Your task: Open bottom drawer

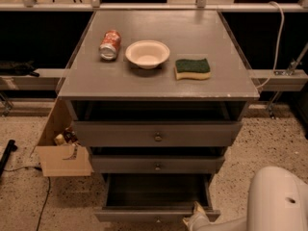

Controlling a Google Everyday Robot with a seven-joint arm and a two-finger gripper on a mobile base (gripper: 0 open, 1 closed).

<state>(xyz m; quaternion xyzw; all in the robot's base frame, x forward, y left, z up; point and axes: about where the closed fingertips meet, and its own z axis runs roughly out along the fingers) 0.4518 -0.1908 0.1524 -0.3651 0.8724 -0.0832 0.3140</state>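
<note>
The bottom drawer (pixel 156 214) of the grey cabinet is pulled out towards me, and its dark inside (pixel 158 191) shows. Its flat grey front lies at the lower edge of the view, with the knob barely visible. My gripper (pixel 195 219) is at the right end of that drawer front, touching or just beside its corner. My white arm (pixel 279 201) fills the bottom right corner. The middle drawer (pixel 157 165) and the top drawer (pixel 157 134) stand above it, each with a round knob.
On the cabinet top (pixel 159 81) lie a red can (pixel 109 44) on its side, a white bowl (pixel 147 53) and a green and yellow sponge (pixel 192 68). A cardboard box (pixel 61 153) stands on the floor at the left. Cables (pixel 45 201) lie on the speckled floor.
</note>
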